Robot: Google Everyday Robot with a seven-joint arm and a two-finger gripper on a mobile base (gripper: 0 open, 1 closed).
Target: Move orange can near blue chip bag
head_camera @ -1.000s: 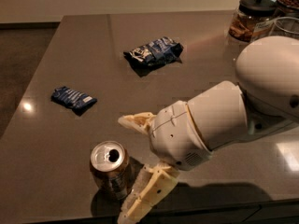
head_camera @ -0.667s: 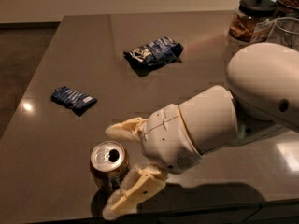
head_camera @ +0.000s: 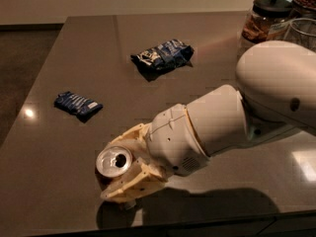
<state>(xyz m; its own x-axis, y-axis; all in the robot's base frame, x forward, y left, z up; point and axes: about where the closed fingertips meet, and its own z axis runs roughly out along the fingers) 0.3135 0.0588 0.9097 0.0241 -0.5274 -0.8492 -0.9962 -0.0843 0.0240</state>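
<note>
Orange can (head_camera: 114,161) location, camera view: we find it upright on the dark desk (head_camera: 74,43), close to the near edge and left of centre. Its silver top with the dark drinking hole faces the camera. A strip of its brown side shows below the top on the left.

End effector (head_camera: 108,171) status: it sits at the orange can, above desk level. One cream finger (head_camera: 129,135) is at the far side of the can. The other is at the near side. We read the jaws as still closing on the can, which is between them but not yet gripped. The can's base appears to rest on the desk; we cannot confirm contact.

Arm (head_camera: 217,122): the white, rounded housing reaches in from the right edge and slopes down to the left toward the can. It casts a shadow on the desk near the front edge.

Blue chip bag (head_camera: 163,56): it lies flat and wrinkled on the far half of the desk, well apart from the can and up-right of it.

Other items:
- A smaller flat blue packet (head_camera: 77,104) lies on the left side, between the near and far edges.
- A jar with a black lid (head_camera: 264,19) stands at the far right corner.
- A clear glass container (head_camera: 301,31) stands just beside the jar.
</note>
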